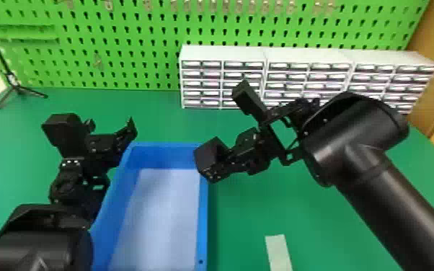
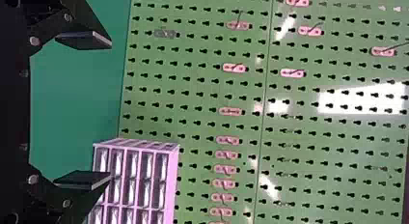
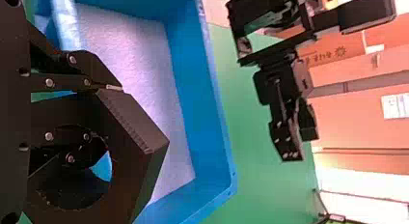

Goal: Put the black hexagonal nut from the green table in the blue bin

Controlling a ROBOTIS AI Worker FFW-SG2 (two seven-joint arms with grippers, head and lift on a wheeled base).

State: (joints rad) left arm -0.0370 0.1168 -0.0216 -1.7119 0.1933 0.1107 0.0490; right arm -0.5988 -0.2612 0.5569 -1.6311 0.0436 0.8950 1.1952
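Note:
In the head view, my right gripper holds the black hexagonal nut, which overlaps the far right corner of the blue bin. The right wrist view has the right gripper closed on one side wall of the nut, whose round hole faces partly toward the camera, with the bin's interior behind. My left gripper is by the bin's far left corner. Seen from its own wrist, the left gripper has its fingers wide apart with nothing between them.
White drawer cabinets line the back of the green table before a green pegboard. A pale strip lies right of the bin. At the far left stands a small black tripod.

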